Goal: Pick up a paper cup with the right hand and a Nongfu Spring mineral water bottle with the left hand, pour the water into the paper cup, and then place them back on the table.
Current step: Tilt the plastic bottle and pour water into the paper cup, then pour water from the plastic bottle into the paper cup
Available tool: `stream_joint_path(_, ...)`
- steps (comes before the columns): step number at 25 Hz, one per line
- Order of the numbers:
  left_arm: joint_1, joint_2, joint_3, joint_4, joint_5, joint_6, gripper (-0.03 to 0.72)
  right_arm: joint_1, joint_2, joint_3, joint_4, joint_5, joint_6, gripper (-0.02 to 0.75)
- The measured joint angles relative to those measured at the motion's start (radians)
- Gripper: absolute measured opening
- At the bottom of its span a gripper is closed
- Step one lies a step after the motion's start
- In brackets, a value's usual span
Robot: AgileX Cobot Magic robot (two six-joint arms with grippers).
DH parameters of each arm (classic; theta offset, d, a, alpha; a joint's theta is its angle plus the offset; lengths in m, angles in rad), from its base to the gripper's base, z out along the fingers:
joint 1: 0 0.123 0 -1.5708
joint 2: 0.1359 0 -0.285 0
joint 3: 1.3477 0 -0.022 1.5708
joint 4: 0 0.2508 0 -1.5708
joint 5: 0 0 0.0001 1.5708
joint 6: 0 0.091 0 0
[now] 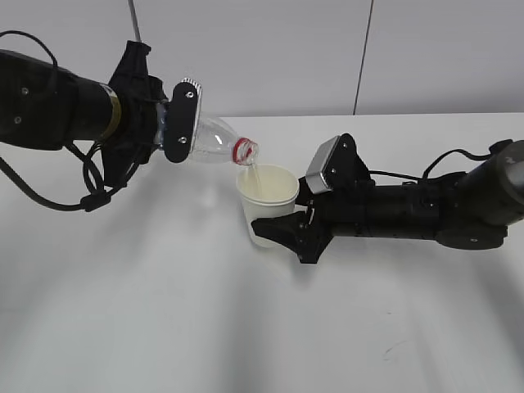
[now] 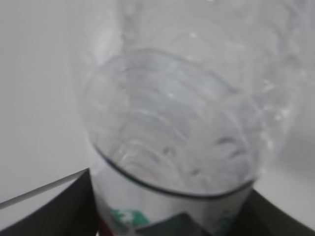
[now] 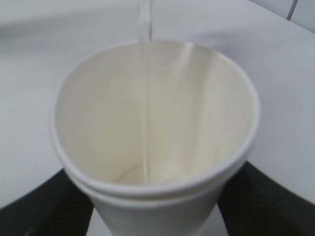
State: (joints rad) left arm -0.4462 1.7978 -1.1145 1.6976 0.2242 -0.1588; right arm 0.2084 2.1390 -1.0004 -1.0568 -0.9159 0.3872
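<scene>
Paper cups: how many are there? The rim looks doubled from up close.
1 for certain: the paper cup, held in the right gripper under the tilted bottle. The right wrist view shows two stacked rims, so a second may be nested.

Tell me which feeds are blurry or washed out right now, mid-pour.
Left wrist view: the bottle fills the frame, soft and out of focus, label only a smear at the bottom. Right wrist view: the paper cup is slightly soft but readable, the thin water stream visible. Exterior view: sharpest; the white table is bright with faint shadows, and the left pincer and right pincer are clear.
</scene>
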Motion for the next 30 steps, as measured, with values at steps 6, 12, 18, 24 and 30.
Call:
stream_joint_path(6,0.0,0.0,0.0,0.029,0.0,0.0,0.405,0.0,0.0,0.0,-0.028,0.0,0.0,0.529)
stream_joint_path(12,0.0,0.0,0.0,0.055,0.0,0.0,0.405,0.0,0.0,0.0,-0.043,0.0,0.0,0.529)
stream_joint_path(18,0.0,0.0,0.0,0.087,0.002,0.0,0.405,0.0,0.0,0.0,-0.071,0.0,0.001,0.529)
stream_joint_path(24,0.0,0.0,0.0,0.116,0.011,0.0,0.405,0.0,0.0,0.0,-0.079,0.0,0.002,0.529)
stream_joint_path(30,0.0,0.0,0.0,0.12,0.013,0.0,0.405,0.0,0.0,0.0,-0.109,0.004,0.015,0.529)
